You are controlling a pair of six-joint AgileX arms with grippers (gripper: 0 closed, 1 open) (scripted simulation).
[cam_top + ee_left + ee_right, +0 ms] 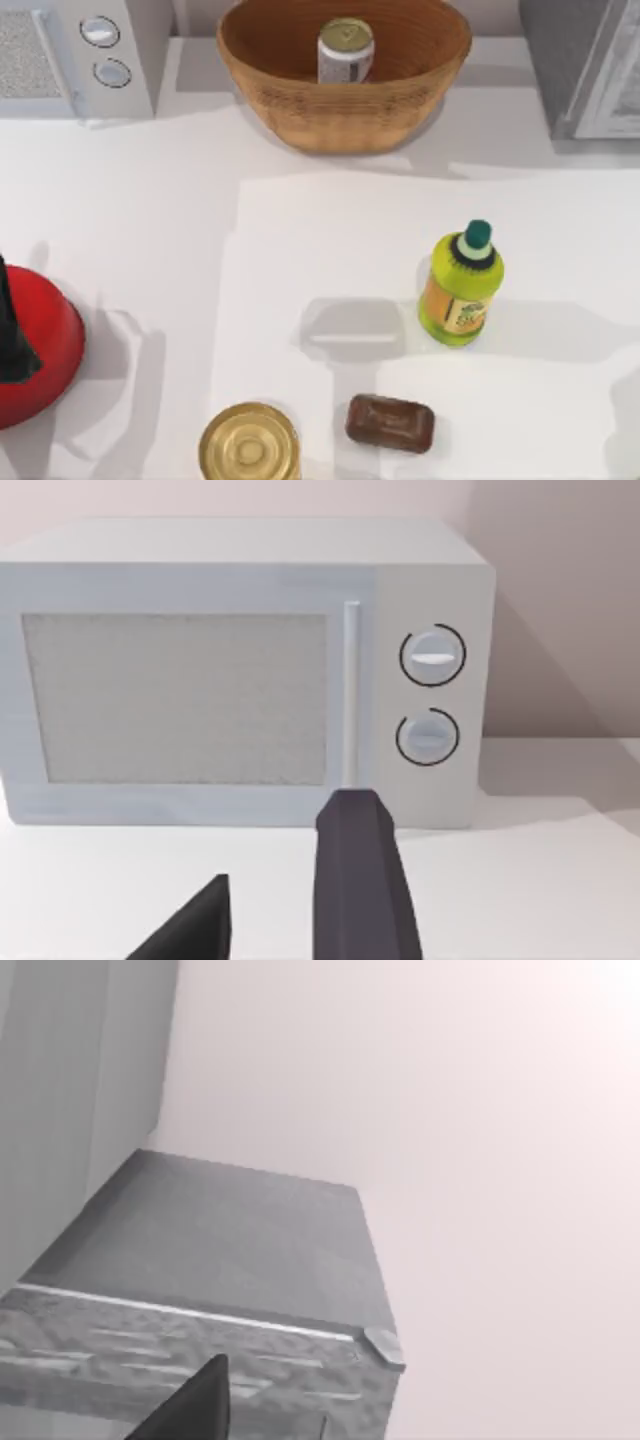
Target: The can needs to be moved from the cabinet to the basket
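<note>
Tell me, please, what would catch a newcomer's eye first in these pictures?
Most striking is the wicker basket at the back centre of the table, with the small can standing upright inside it. Next comes the yellow-green bottle with its green cap, right of centre, and the red object at the left edge. At the front sit a wide gold-lidded can and a brown block beside it.

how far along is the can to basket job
Looks done: the can stands upright inside the basket, away from the cabinet at the table's back right. Nothing is in hand: the left end effector is open, facing the microwave. Nothing appears left.
</note>
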